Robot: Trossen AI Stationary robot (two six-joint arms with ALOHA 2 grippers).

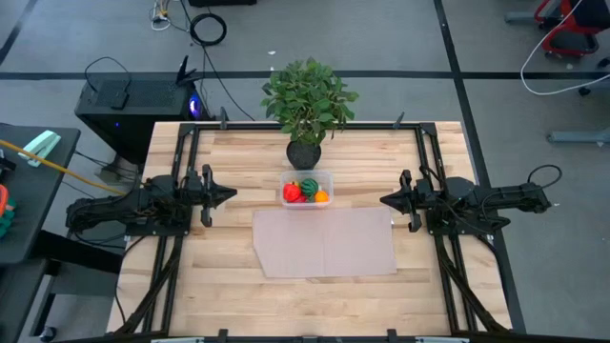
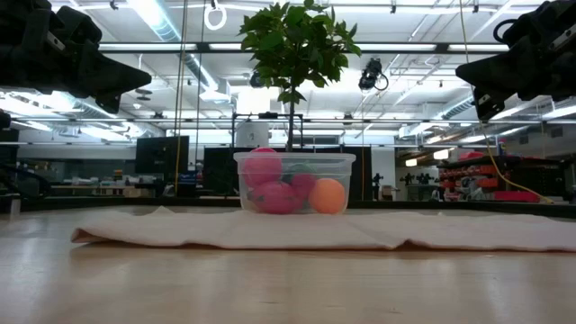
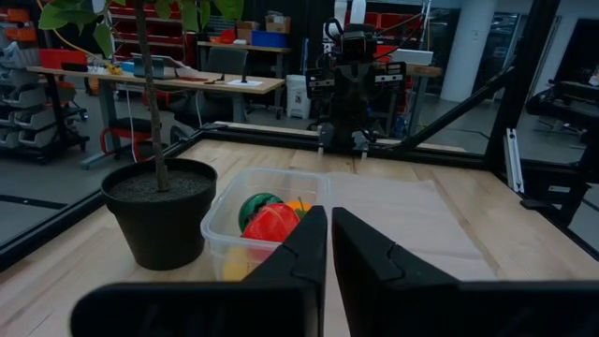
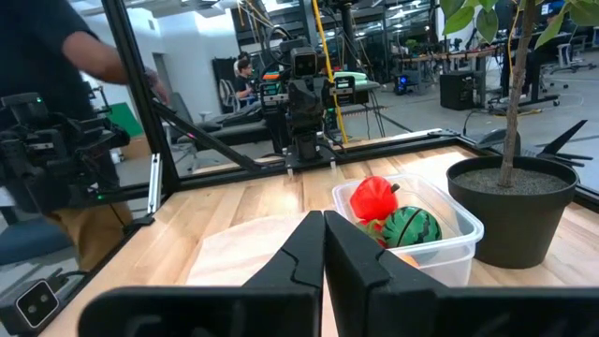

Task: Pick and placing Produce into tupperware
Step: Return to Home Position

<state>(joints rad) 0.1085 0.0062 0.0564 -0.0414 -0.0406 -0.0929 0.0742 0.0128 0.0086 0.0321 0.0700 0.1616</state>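
The wooden table [image 1: 238,152] spreads beneath me, and my two arms lie low along its left and right sides, pointing inward at each other. A pale mat [image 1: 324,243] lies flat at the middle of the table, with nothing on it. Beyond the mat's far edge, a leafy potted plant [image 1: 307,95] stands upright in its dark pot.

Between the pot and the mat sits the tupperware [image 1: 305,173], upright and open-topped, just beside both. The produce [image 1: 307,190] is piled inside it. A red piece, a green striped ball and a small orange one are visible, with a bit of yellow low against the wall in my left wrist view.

My left gripper [image 1: 227,193] hangs above the table, well to the left of the container, jaws clenched on nothing with only a sliver of gap between them. My right gripper [image 1: 385,200] mirrors it, well to the right, off the mat's corner, fingers pressed together and empty.
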